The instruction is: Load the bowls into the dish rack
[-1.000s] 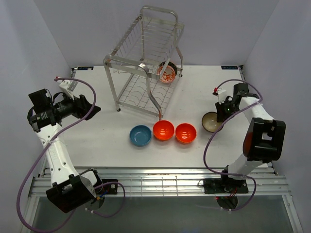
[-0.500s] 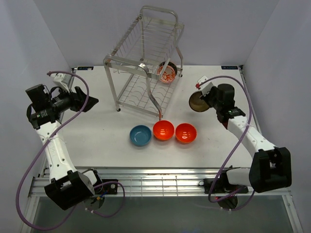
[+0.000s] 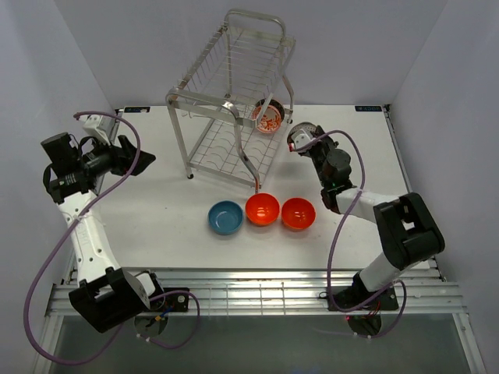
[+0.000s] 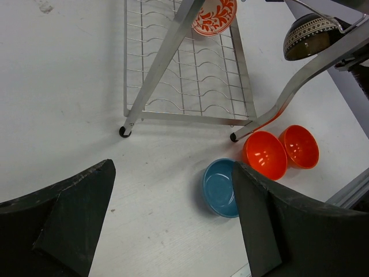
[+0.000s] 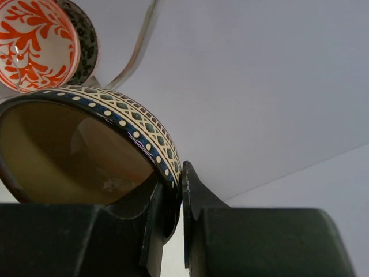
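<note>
The silver wire dish rack (image 3: 234, 86) stands at the back middle. A red-and-white bowl (image 3: 269, 119) stands on edge at the right end of its lower tier, with the grey patterned bowl (image 5: 85, 34) just behind it. My right gripper (image 3: 309, 145) is shut on the rim of the dark brown bowl (image 3: 302, 135), cream-patterned outside (image 5: 75, 150), and holds it in the air just right of the rack. The blue bowl (image 3: 226, 217) and two orange bowls (image 3: 262, 209) (image 3: 298, 213) sit in a row on the table in front. My left gripper (image 3: 139, 162) is open and empty, raised at the left.
The rack's front leg (image 3: 254, 173) comes down just behind the first orange bowl. In the left wrist view the lower tier's slots (image 4: 184, 69) are empty apart from the bowls at the far end. Walls close in the table on three sides.
My right arm has swung from the table's right side leftward to the rack's right end, carrying the dark brown bowl up off the table. My left gripper has shifted slightly back.
</note>
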### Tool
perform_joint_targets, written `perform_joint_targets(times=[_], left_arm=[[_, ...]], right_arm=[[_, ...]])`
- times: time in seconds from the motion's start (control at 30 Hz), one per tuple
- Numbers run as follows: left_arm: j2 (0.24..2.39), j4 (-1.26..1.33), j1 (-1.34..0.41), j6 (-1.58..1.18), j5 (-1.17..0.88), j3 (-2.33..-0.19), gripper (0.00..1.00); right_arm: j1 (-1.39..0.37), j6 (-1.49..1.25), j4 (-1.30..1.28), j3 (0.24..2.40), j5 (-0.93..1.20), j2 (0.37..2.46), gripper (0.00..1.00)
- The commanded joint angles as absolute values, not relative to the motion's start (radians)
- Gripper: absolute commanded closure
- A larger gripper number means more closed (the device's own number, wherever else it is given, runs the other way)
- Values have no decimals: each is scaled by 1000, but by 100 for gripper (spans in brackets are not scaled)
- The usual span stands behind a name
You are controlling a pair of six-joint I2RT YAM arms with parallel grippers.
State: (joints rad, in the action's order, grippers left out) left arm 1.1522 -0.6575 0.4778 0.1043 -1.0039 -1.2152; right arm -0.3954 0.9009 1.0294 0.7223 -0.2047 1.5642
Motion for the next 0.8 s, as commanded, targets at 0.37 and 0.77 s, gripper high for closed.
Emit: perform_joint_targets(times=[0.37,0.77], left_arm=[[1172,-626,482,135,-960,-1164,8],[1190,-604,482,141,-946,-1150,8]], right_arm=[[-480,1072,1647,940,-305,1834,92],[-511,1117,1664,1060,-308,1942,92]])
